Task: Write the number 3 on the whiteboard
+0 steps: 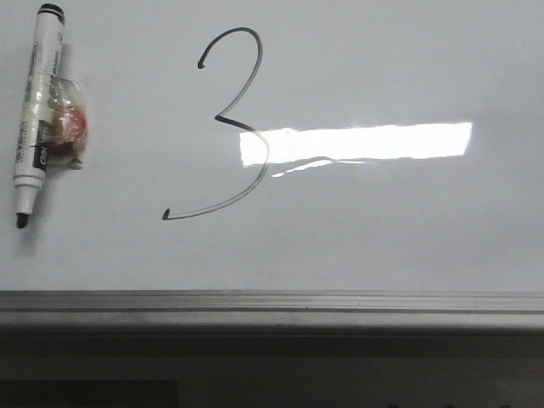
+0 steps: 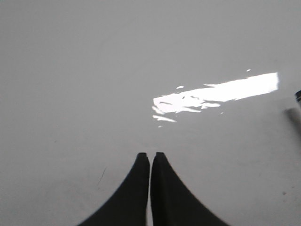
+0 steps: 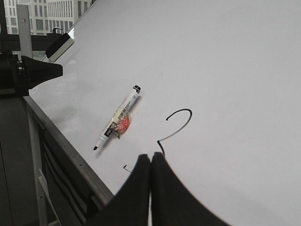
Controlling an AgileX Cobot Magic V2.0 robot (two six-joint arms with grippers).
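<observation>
Right tool (image 3: 151,157) covers the lower curve of the number 3 (image 3: 176,125) in the right wrist view; only a short tail tip shows beside it. Marker (image 1: 38,110) label text too blurred to read, and the red thing taped to its barrel (image 1: 70,123) can't be identified. In the left wrist view a dark object (image 2: 297,106) near the glare (image 2: 216,96) is cut off by the frame edge, unidentifiable. Whiteboard (image 1: 382,221) runs past every frame edge.

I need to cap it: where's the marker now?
In the front view the marker lies at the whiteboard's far left, left of the number 3, tip toward the bottom rail.
</observation>
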